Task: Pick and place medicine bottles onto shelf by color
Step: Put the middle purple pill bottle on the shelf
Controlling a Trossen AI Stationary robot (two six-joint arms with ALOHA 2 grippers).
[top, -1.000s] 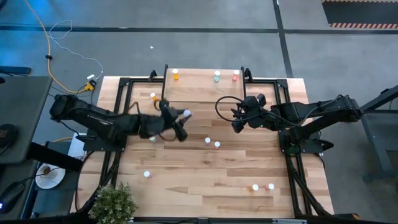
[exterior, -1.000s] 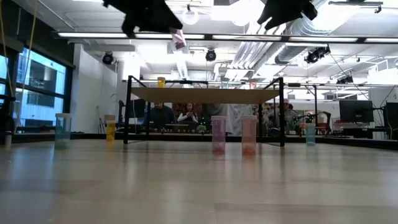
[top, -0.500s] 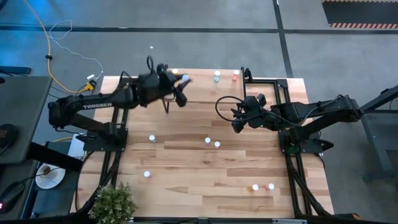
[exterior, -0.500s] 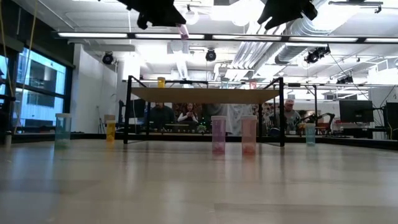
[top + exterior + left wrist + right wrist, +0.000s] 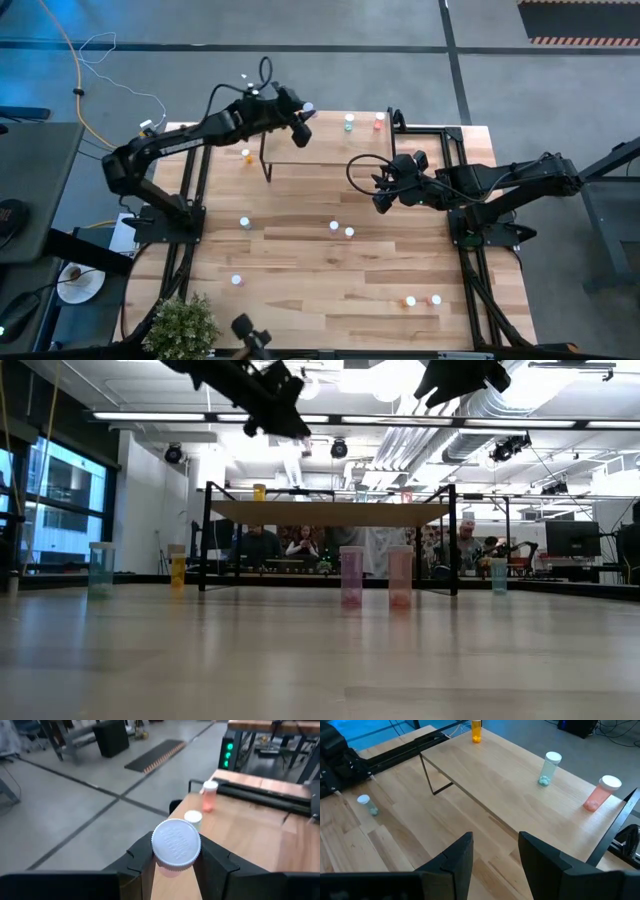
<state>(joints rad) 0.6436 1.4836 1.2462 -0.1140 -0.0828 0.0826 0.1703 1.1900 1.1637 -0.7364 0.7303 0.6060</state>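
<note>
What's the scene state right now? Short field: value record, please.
left gripper: over the shelf's far edge, shut on a pink bottle
right gripper: open, empty, waiting above the table in front of the shelf
shelf: holds an orange bottle, a teal bottle and a red bottle
table: several bottles loose on it

high: straight down | low: tabletop level | wrists: close, forward | shared: shelf [image 5: 330, 135]
</note>
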